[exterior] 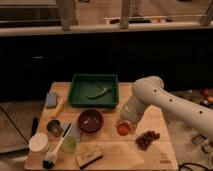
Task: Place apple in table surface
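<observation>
The apple (123,129) is a small orange-red fruit seen against the light tan wooden table surface (112,149), right of the dark red bowl (90,121). My gripper (123,122) comes down from the white arm (165,102) and sits right on top of the apple, covering its upper part. I cannot tell whether the apple rests on the wood or hangs just above it. A dark grape bunch (147,139) lies to the right of the apple.
A green tray (94,91) with a green item stands at the back. A blue sponge (51,100), a metal cup (54,127), a green cup (69,145), a white lid (38,143), a brush and a tan block (88,156) fill the left and front.
</observation>
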`<state>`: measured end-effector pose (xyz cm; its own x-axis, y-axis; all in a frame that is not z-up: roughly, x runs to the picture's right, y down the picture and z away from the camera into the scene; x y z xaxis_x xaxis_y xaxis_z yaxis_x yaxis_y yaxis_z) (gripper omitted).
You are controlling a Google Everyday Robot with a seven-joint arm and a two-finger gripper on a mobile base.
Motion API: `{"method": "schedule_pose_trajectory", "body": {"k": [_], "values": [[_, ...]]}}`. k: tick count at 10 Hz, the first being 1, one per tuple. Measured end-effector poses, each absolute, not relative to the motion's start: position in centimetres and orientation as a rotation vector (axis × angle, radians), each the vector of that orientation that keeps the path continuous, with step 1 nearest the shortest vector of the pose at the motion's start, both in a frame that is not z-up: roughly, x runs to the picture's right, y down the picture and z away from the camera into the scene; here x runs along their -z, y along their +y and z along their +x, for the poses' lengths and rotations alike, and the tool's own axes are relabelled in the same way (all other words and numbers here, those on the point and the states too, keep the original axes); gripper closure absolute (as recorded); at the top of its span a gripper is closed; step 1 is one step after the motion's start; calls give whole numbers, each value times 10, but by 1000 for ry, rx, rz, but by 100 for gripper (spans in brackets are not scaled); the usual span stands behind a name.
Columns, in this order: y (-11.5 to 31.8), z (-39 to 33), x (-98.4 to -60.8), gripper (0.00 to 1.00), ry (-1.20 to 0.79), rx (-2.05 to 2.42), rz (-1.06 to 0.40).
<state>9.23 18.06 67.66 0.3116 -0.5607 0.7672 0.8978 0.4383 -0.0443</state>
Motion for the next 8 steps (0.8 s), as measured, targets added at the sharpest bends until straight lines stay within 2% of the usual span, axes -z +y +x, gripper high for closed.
{"method": "schedule_pose_trajectory", "body": {"k": [8], "values": [[174, 101, -658, 100, -770, 1201, -464]]}}
